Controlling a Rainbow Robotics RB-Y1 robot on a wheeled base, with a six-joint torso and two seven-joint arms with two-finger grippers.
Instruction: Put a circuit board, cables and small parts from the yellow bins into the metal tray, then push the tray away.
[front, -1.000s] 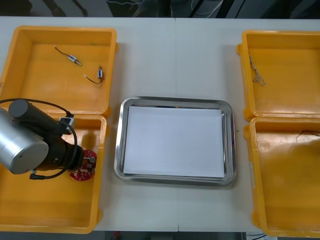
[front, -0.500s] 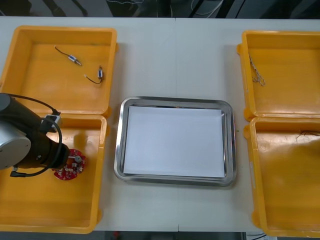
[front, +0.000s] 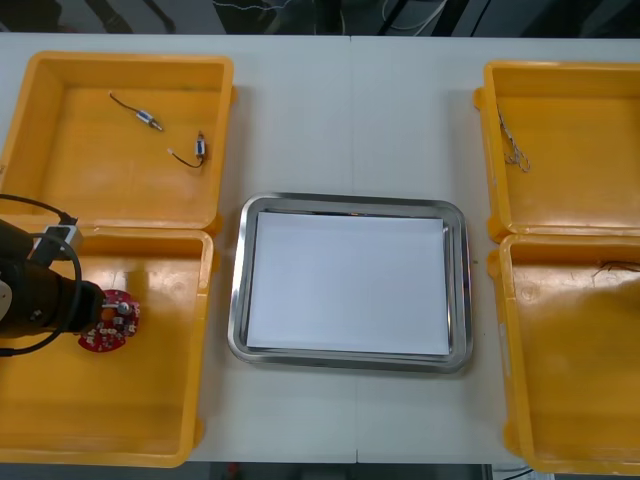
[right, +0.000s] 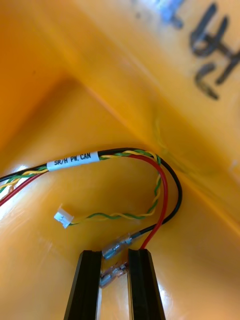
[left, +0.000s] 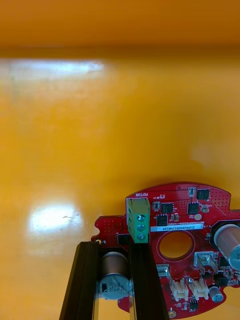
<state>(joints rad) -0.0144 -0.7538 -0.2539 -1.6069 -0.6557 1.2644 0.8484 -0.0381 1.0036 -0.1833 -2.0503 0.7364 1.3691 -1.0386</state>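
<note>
Gripping the round red circuit board (front: 108, 324) by its upright silver cylinder (left: 114, 280), likely the flat board's best handhold, our left tool (left: 114, 248) sits narrowly closed in the lower-left yellow plastic bin (front: 130, 420); our right tool (right: 114, 256) is closing on a red-and-black cable (right: 164, 200) at its terminal.

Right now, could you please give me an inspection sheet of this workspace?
Surface: light table, seam down the middle.
Job's things: tray white inside, nothing in it; red board in the near-left bin; two small parts in the far-left bin.
Clutter: nothing seen.
Grippers: left gripper shut on the board; right gripper closing on the end of a cable, inside a bin.
Cables: that cable has red, black and twisted strands; thin cable in the far-right bin.
Surroundings: dark floor beyond the table's far edge.
</note>
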